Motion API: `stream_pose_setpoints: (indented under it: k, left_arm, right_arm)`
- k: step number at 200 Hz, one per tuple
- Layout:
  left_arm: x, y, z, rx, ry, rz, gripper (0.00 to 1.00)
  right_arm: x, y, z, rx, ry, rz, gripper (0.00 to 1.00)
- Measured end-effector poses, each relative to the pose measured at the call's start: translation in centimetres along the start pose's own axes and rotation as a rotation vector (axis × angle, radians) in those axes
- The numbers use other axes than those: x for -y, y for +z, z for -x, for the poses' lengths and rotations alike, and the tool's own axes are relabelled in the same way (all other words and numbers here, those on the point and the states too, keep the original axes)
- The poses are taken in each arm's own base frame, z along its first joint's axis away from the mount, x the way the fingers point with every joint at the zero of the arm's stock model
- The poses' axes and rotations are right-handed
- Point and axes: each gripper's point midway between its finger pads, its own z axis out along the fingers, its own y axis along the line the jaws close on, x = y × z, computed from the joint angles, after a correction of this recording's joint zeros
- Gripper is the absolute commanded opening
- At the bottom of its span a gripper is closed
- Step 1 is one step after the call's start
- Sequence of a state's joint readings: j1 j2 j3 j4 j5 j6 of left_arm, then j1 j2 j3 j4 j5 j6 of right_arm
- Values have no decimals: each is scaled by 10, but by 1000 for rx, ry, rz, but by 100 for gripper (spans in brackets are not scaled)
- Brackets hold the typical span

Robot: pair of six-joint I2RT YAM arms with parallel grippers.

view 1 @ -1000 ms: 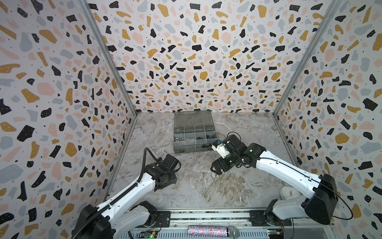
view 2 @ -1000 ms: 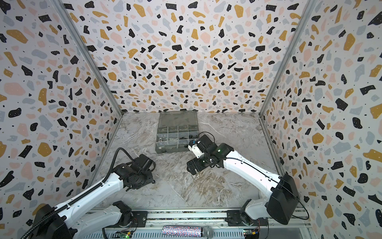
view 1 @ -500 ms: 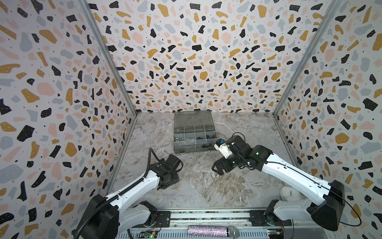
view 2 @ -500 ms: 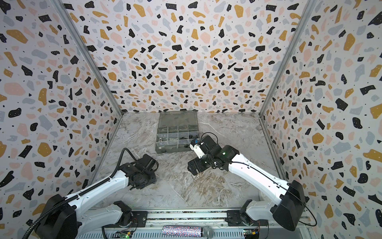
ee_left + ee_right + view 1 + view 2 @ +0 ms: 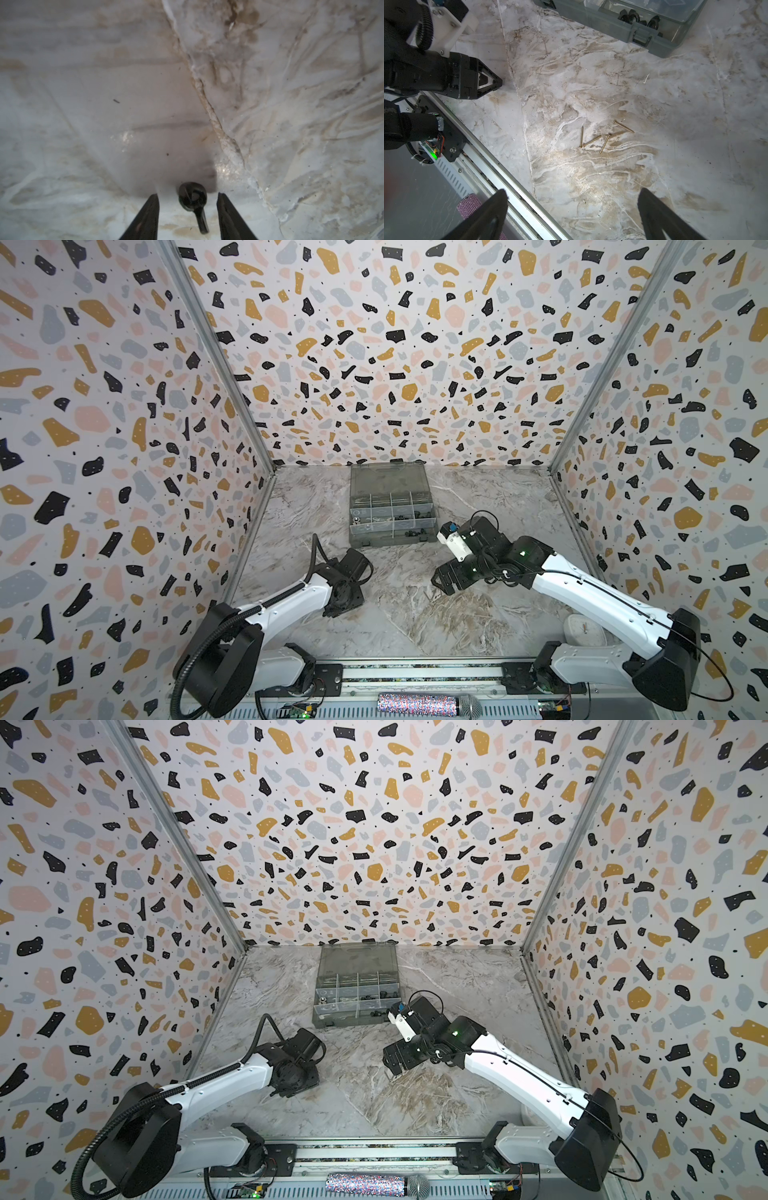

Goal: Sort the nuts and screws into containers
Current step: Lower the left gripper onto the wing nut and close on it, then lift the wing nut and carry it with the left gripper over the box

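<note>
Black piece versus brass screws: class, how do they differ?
The black piece is single, dark, stubby and round-headed; the brass screws are four, golden, long and thin. The black piece lies inside the left end effector; the brass screws lie beyond the right end effector. All rest on the table.

Between the matt black left fingers (image 5: 148, 218) lies a dark fastener (image 5: 193, 197) with a dull metallic sheen, on a glossy, wrinkled marble-print counter (image 5: 104, 83). Ahead of the right fingers (image 5: 656, 218), the screws (image 5: 604, 143) are brassy threaded metal; the organizer box (image 5: 591, 18) is smooth, translucent grey plastic.

Robot lab booth: terrazzo-print walls (image 5: 374, 344), marble-look tabletop (image 5: 415, 626), mounting rail (image 5: 419, 673).
</note>
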State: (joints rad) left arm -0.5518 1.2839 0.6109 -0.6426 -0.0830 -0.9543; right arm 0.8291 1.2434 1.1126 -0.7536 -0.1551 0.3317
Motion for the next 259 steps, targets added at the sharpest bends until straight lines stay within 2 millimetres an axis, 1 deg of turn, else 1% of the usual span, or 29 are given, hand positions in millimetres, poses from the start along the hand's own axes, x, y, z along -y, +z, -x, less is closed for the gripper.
stream_pose_setpoints:
  k: [34,50,63,115,128,152,180,196,208,259]
  left_arm:
    - [2,3,1,0,1,0,43]
    - [2,3,1,2,-1,-3,40]
    - [1,4,1,-1,-1,-1,35]
    - [-2,6,-1,-11,6,12,25]
    - [-2,6,-1,-11,9,12,22]
    - [-2,5,-1,-16,19,16,19]
    - [0,4,0,-32,34,33,19]
    - [4,2,4,-39,54,40,19]
    - [11,-3,9,-35,68,34,18]
    - [47,-28,42,14,110,-7,18]
  right_arm:
    - [3,1,-2,-5,2,-12,99]
    - [3,2,-3,-8,2,-14,99]
    - [3,2,-3,-8,2,-14,99]
    - [4,2,-3,-8,4,-15,99]
    - [5,2,-3,-9,5,-16,99]
    - [8,3,-3,-12,7,-21,99]
    - [13,3,-1,-10,11,-29,99]
    - [16,4,0,-11,15,-33,99]
    - [19,4,1,-11,21,-37,99]
    - [34,3,5,-2,48,-51,99]
